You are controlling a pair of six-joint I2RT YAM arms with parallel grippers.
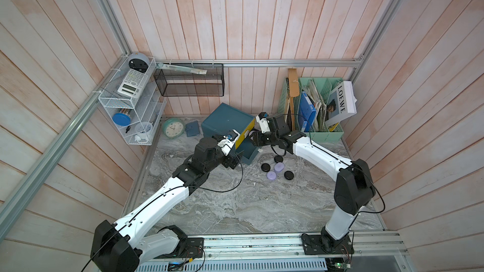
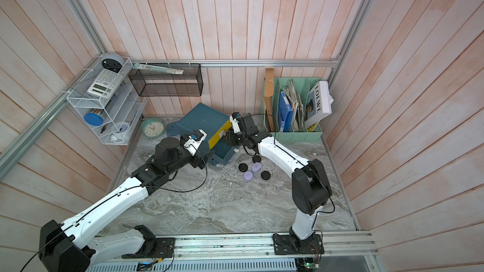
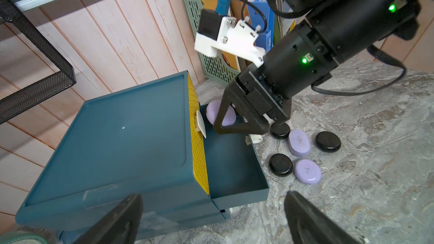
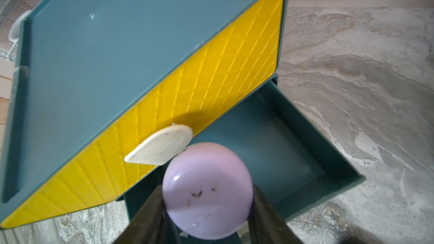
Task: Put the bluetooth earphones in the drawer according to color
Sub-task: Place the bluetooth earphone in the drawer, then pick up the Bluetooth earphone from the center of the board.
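The drawer cabinet is dark teal and stands askew at the back. Its yellow top drawer is closed and the teal drawer under it is pulled out. My right gripper is shut on a lilac earphone case, just above the pulled-out drawer and next to the white handle. My left gripper hangs open and holds nothing, by the cabinet's near corner. Two lilac cases and three black ones lie on the table.
A mint-green clock and a small dark wallet lie left of the cabinet. A mint file rack with books stands at the back right. On the walls hang a white wire shelf and a black mesh basket.
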